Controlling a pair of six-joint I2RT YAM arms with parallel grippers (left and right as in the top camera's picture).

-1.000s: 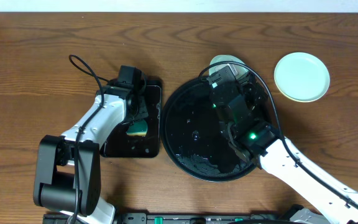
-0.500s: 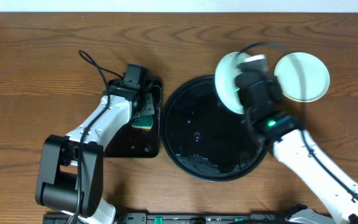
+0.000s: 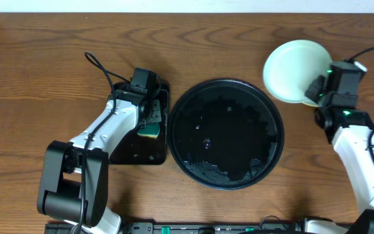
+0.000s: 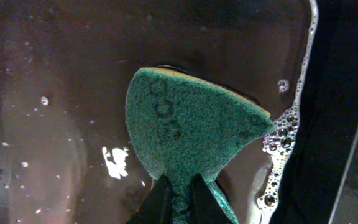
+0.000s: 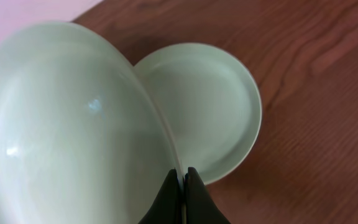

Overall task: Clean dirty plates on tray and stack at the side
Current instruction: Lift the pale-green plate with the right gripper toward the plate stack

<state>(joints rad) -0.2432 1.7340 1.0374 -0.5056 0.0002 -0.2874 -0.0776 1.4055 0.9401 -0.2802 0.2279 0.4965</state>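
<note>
My right gripper (image 3: 319, 91) (image 5: 182, 179) is shut on the rim of a pale mint plate (image 3: 292, 70) (image 5: 67, 124). It holds the plate tilted on edge above the table at the back right. A second pale mint plate (image 5: 213, 102) lies flat on the wood just beneath and behind it, mostly hidden in the overhead view. No red smear shows on either plate. No yellow plate is in view. The round black tray (image 3: 226, 133) holds no plates, only suds and water. My left gripper (image 3: 149, 116) (image 4: 178, 190) is shut on a green sponge (image 3: 149, 129) (image 4: 185, 127).
The sponge hangs over the smaller rectangular black tray (image 3: 135, 149), which is wet with suds (image 4: 278, 140) and lies left of the round tray. The table's back edge meets a white wall just beyond the plates.
My right gripper has carried the mint plate from the round tray's back rim rightward to above the plate on the table. My left gripper moved the sponge slightly toward the back.
</note>
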